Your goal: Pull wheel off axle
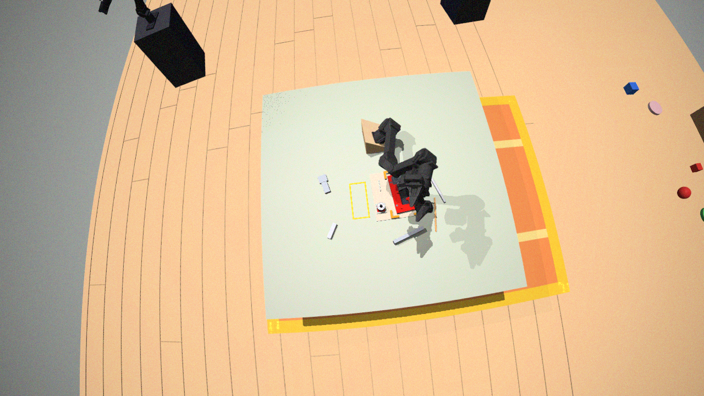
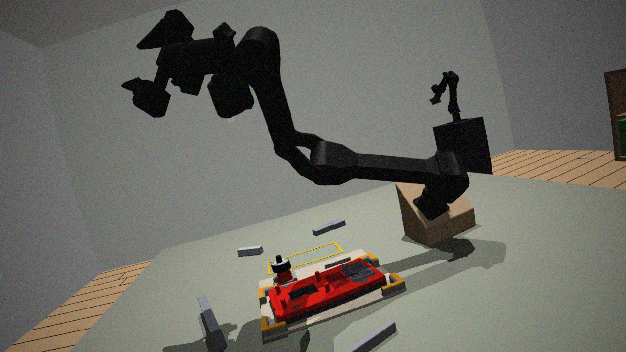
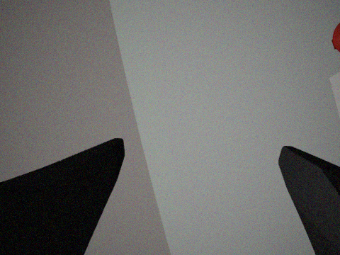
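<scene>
Fingers of the black end effector [image 2: 139,62] are standing wide apart, gripping nothing, high above the pale green bench [image 2: 525,245]. Small black-and-silver wheel [image 2: 279,264] is sitting on its upright axle, at three o'clock from the yellow-outlined rectangular area [image 1: 359,200] in the top view.
</scene>
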{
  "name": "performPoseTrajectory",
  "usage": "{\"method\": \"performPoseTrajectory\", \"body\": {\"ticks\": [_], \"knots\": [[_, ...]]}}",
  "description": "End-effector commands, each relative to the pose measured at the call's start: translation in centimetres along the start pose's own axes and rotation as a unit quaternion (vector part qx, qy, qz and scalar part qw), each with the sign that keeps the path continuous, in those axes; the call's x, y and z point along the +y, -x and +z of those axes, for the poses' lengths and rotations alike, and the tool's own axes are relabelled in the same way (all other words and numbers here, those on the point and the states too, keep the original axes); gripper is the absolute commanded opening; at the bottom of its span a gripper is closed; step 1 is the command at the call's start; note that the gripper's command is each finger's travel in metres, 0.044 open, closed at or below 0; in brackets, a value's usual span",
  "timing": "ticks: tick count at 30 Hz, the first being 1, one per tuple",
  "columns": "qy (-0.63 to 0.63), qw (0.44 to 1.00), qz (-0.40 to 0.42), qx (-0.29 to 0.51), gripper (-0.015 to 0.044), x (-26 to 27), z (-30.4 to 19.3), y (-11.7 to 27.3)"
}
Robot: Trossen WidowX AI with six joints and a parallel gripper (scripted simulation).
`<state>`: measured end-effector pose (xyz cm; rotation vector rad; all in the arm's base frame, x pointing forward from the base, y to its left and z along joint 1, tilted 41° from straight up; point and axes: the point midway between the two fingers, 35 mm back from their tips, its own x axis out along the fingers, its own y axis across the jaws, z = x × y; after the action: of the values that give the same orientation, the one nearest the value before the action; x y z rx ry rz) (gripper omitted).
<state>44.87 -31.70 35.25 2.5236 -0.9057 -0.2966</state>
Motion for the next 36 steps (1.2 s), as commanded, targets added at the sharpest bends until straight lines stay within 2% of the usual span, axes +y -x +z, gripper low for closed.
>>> {"method": "performPoseTrajectory", "body": {"ticks": [1,4,10,20,22,36], "knots": [[-0.002,1.0,0.0,0.001,0.0374,0.1,0.0,0.0],[-0.033,0.999,0.002,0.018,0.03,0.9,-0.6,0.6],[-0.047,0.991,0.098,0.074,0.03,9.6,-3.3,3.4],[-0.039,0.957,0.22,0.185,0.03,19.4,-8.7,10.9],[-0.05,0.953,0.223,0.198,0.03,19.9,-9.4,11.9],[-0.004,0.85,0.411,0.328,0.03,30.5,-15.7,28.6]]}}
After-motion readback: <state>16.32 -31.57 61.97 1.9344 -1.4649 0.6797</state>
